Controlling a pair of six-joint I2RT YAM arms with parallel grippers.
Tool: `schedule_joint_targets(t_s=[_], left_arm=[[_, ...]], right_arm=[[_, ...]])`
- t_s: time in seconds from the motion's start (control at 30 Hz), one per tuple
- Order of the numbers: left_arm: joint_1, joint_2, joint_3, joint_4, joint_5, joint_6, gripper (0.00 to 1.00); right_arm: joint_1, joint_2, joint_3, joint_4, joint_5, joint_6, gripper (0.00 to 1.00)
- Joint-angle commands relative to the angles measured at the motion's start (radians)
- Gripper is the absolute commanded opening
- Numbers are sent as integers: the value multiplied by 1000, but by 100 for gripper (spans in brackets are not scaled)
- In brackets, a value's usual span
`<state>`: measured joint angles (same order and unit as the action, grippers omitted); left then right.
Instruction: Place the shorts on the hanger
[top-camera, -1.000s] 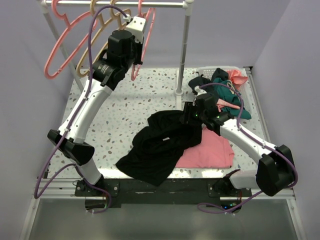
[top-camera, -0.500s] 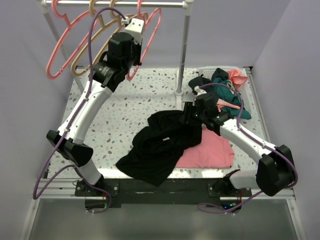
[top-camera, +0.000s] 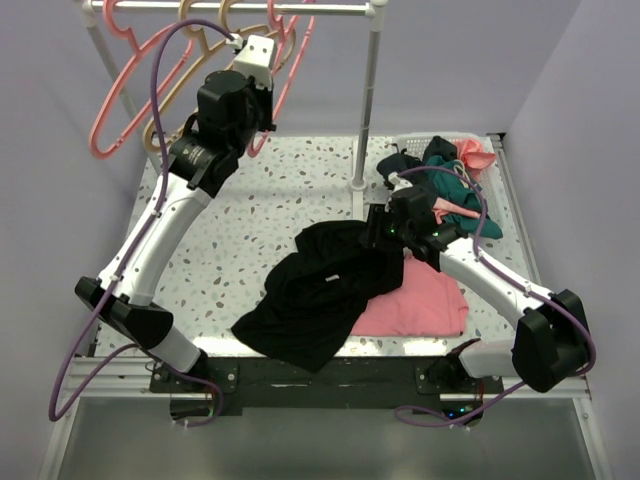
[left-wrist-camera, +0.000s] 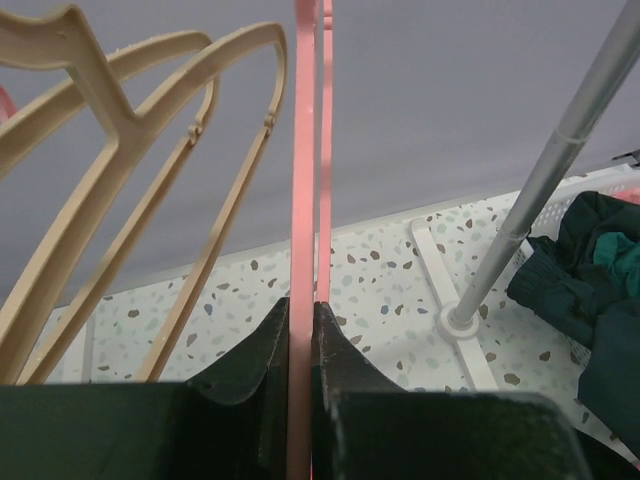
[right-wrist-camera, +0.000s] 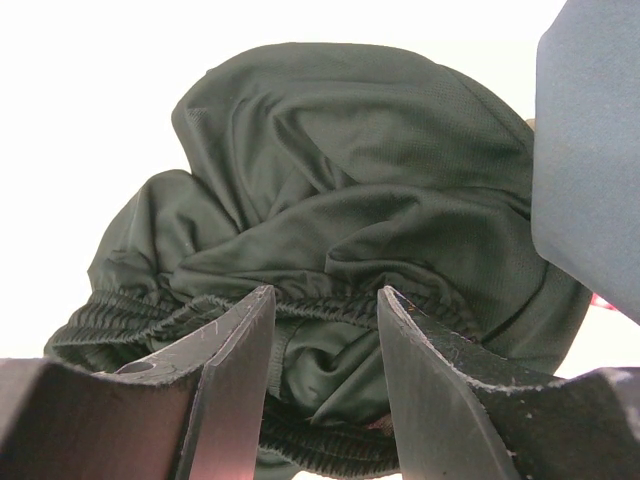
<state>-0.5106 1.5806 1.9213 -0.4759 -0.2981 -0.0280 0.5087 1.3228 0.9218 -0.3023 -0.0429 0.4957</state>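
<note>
The left gripper (left-wrist-camera: 303, 325) is raised to the rail (top-camera: 330, 8), with its fingers clamped narrow on one thin bar of the pink hanger (left-wrist-camera: 303, 150). The hanger hangs near the right end of the rail, just beside the tan hangers (left-wrist-camera: 70, 30). The shorts (top-camera: 320, 290) lie crumpled on the table (top-camera: 250, 220), overlapping the left edge of the pink cloth (top-camera: 425, 300). At their far right corner, the right gripper (right-wrist-camera: 325, 300) hovers above the shorts with its fingers part-way open and nothing between them.
</note>
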Motion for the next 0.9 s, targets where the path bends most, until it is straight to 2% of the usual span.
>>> schedule_joint_targets(t_s=[0.0,0.3,0.5,0.73,0.87], left_arm=[[7,-44,21,65,36,23,0],[7,-109,-39,49,69,8,0],[6,-177,-117,33,129,-61,0],[6,-307,-284,8,186,-98,0],[4,-410,-402,-18,272,-107,0]], right_arm=[[5,-5,57,0,6,-19,49],[5,-13,68,-14,15,-40,49],[5,-20,75,-21,41,-71,50],[10,-17,89,-32,70,-106,50],[22,-30,83,-60,124,-117,50]])
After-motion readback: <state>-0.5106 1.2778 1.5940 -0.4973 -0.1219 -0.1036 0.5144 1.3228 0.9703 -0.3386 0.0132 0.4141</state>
